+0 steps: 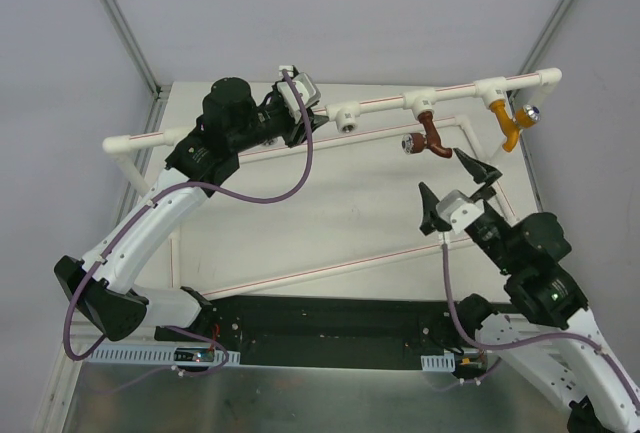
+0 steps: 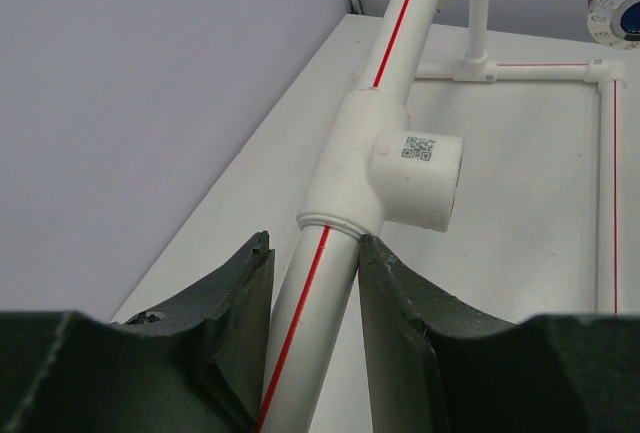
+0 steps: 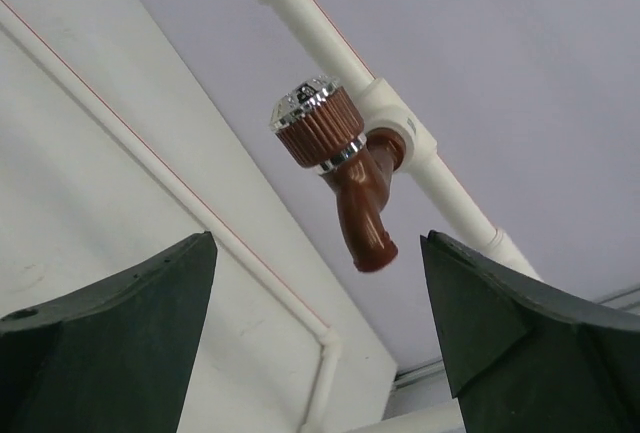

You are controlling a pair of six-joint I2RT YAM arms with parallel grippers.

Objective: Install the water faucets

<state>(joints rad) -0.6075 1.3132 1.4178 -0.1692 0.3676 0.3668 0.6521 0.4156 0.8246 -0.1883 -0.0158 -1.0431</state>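
Note:
A white pipe (image 1: 380, 103) runs across the back of the table. The reddish-brown faucet (image 1: 430, 136) hangs from its middle tee and the orange-yellow faucet (image 1: 510, 123) from the right tee. My left gripper (image 1: 300, 113) is shut on the pipe (image 2: 300, 323) just beside an empty tee socket (image 2: 415, 178). My right gripper (image 1: 441, 171) stands open just in front of and below the brown faucet (image 3: 350, 173), apart from it. In the right wrist view the right gripper (image 3: 318, 241) has wide jaws with the whole faucet showing ahead of them.
A lower frame of thin white pipes (image 1: 330, 271) lies on the white table (image 1: 360, 213). An empty tee socket (image 1: 347, 116) sits on the pipe right of my left gripper. Metal frame posts (image 1: 120, 23) rise at the back corners. A black base plate (image 1: 330, 318) spans the near edge.

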